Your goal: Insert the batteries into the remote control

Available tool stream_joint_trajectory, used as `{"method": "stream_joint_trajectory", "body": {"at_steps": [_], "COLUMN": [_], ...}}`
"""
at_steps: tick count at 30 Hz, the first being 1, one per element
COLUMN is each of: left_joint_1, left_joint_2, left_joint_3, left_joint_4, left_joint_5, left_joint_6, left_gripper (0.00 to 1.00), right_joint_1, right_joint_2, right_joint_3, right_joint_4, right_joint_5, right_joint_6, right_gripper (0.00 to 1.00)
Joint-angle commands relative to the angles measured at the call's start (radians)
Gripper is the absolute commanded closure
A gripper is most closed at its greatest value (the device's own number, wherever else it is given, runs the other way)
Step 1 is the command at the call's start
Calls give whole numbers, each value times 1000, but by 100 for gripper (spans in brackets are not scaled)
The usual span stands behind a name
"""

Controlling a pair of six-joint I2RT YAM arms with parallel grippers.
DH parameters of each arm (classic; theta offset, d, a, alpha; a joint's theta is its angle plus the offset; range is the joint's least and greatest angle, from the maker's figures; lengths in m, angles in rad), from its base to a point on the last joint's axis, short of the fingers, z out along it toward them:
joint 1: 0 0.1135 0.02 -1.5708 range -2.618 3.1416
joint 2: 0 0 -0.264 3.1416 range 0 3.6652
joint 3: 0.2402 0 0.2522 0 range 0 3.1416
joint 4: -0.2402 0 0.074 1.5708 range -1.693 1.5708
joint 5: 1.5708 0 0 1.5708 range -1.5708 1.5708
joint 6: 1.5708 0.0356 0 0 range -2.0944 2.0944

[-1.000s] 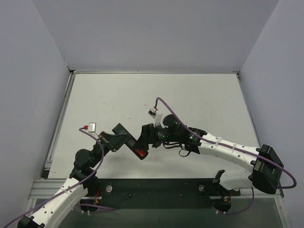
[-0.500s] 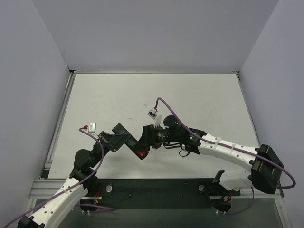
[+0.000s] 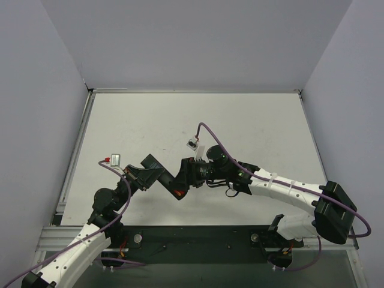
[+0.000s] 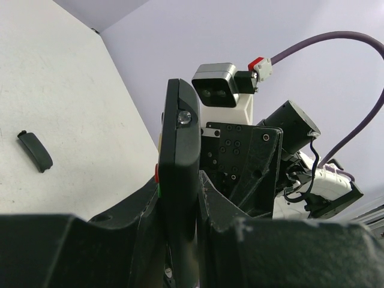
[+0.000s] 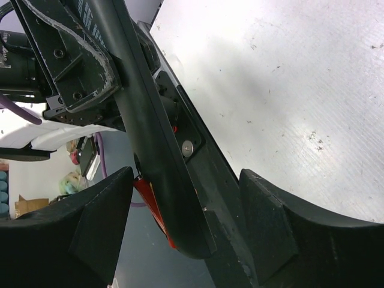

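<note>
My left gripper is shut on the slim black remote control and holds it above the table. In the left wrist view the remote stands edge-on between my fingers, with red and green buttons on its left face. My right gripper is open, its fingers wide on either side of the remote's lower end. A red strip runs along that end; I cannot tell whether it is a battery. No loose batteries show.
A small black flat cover piece lies on the white table to the left of the held remote. Grey walls enclose the table on three sides. A dark rail runs along the near edge by the arm bases.
My right gripper has begun to close its fingers around the remote's end. The left gripper and the remote have hardly moved.
</note>
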Motion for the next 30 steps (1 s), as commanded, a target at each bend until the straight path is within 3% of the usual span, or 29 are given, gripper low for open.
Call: {"method": "stream_joint_trajectory", "body": {"at_steps": [1,16,25,30], "left_joint_1": [-3,-3,-1,-1], "left_joint_2": [3,20,72,65], "left_joint_3": [62,121,145,174], "left_joint_4": [145,173,204,139], "left_joint_5": [-28,-81,-58,-55], "left_joint_6": [-20,37,46,89], "left_gripper": [100,100,100,100], "right_joint_1": [-10,-46,-46,-53], "right_joint_2": [7,-1,45,50], "right_joint_3": [-17,-50,10,25], "right_joint_4": [40,15,-95,-150], "right_joint_5": [-21,-25,-54,-32], "right_joint_6": [6,28,-15,-29], "right_gripper": [36,43,43,43]}}
